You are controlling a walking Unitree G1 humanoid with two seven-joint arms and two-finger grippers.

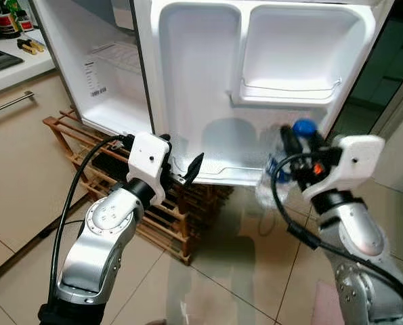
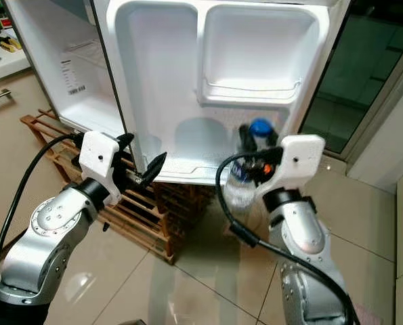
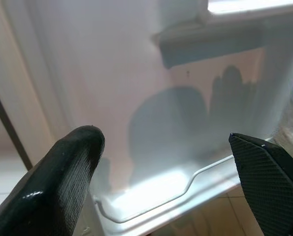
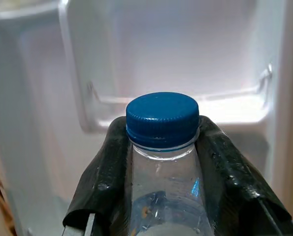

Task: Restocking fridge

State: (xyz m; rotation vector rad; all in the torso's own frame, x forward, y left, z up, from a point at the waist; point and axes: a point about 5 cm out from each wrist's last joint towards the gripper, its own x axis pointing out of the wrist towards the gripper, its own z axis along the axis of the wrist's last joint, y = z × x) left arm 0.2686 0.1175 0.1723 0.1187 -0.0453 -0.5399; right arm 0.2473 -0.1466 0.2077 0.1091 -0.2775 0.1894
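A clear water bottle (image 1: 272, 177) with a blue cap (image 4: 162, 118) is held upright by my right gripper (image 1: 297, 141), whose fingers are shut on its neck. It hangs just in front of the open fridge door (image 1: 255, 81), near the door's bottom shelf (image 3: 161, 191) and below the upper door bin (image 1: 292, 74). My left gripper (image 1: 181, 172) is open, its fingers (image 3: 52, 187) pointing at the lower left end of the door shelf with nothing between them.
The fridge's inner compartment (image 1: 103, 74) stands open on the left. A wooden rack (image 1: 167, 217) sits on the tiled floor under the fridge. A kitchen counter (image 1: 11, 64) and cabinet are at far left. A dark glass door (image 2: 364, 74) is at right.
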